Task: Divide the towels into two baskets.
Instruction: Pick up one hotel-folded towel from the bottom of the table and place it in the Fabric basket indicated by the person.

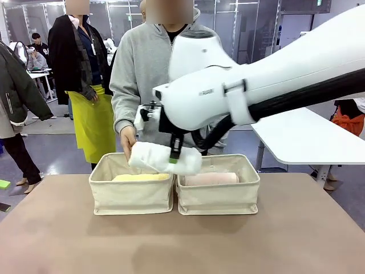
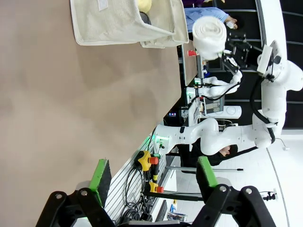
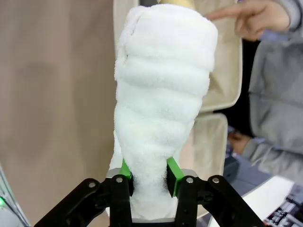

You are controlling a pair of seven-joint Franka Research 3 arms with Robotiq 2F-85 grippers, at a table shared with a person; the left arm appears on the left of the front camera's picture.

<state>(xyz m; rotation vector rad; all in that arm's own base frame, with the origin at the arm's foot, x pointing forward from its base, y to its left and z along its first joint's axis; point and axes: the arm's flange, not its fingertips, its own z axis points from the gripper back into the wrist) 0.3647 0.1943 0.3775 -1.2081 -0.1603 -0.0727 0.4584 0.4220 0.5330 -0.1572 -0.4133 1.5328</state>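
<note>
My right gripper (image 1: 174, 155) is shut on the white towel (image 1: 164, 159), which hangs slightly tilted over the seam between the two cream baskets. In the right wrist view the gripper (image 3: 149, 177) pinches the towel (image 3: 163, 109) near its middle. The pale yellow towel (image 1: 141, 177) lies in the left basket (image 1: 131, 200) and the pale pink towel (image 1: 211, 178) in the right basket (image 1: 219, 200). A dark grey patch (image 2: 145, 18) shows inside a basket. The person's hand (image 1: 128, 138) touches the white towel's left end. My left gripper (image 2: 154, 182) is open, off to the side above the table.
The brown table (image 1: 182, 245) stretches bare in front of the baskets. The person in a grey top (image 1: 142, 63) stands right behind them, one finger (image 3: 222, 13) pointing over a basket (image 3: 222, 90). A white table (image 1: 308, 137) stands at the far right.
</note>
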